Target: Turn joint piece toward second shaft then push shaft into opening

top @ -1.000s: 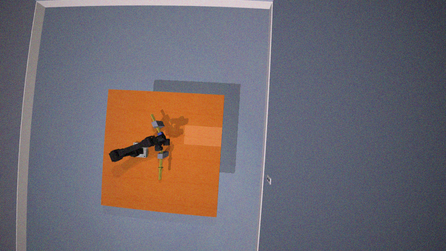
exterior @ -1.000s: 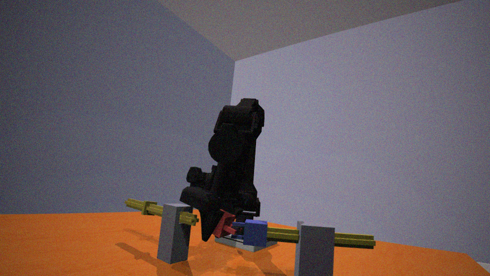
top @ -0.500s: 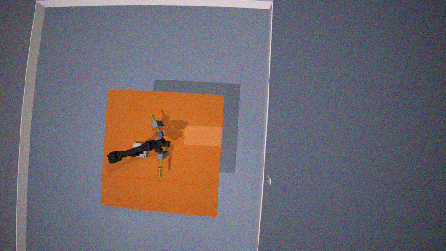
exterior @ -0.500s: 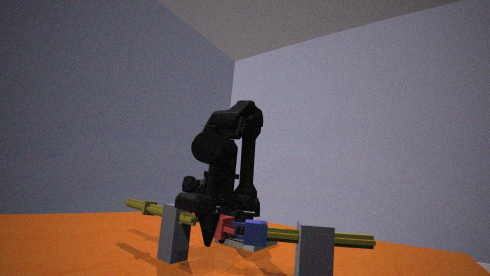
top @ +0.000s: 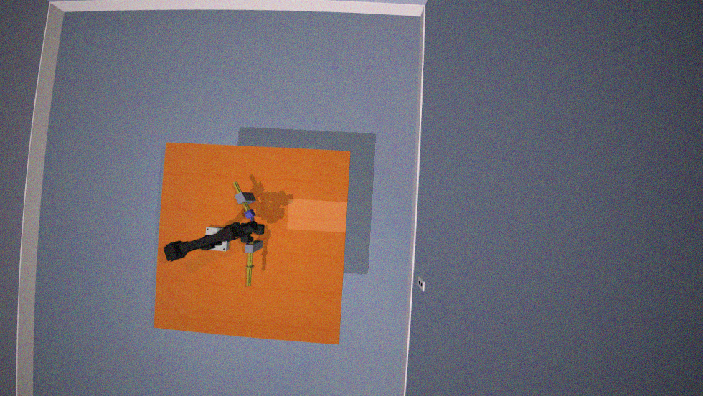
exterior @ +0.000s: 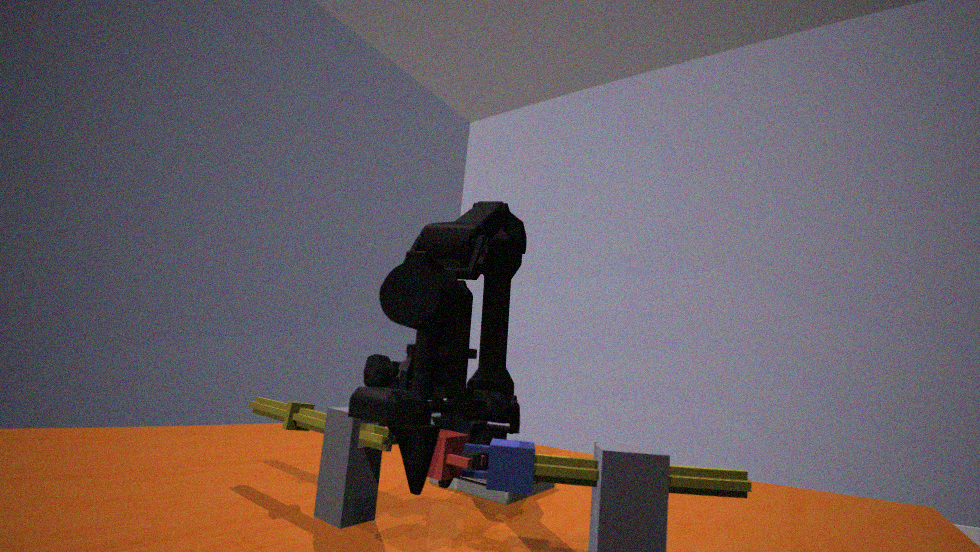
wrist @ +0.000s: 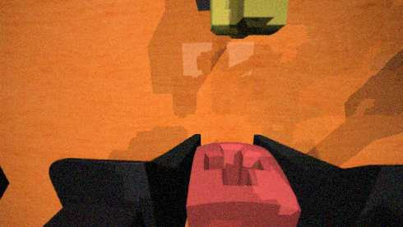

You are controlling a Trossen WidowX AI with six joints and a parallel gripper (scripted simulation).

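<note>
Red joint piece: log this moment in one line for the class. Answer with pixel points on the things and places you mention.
fingers: shut on red joint piece (exterior: 447, 455) (wrist: 243, 197) | second shaft (exterior: 375, 436) (wrist: 248, 14): outside opening

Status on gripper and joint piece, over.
Gripper shut on red square joint piece. Yellow ribbed sliding shaft outside its opening. No obstruction seen between them.
</note>
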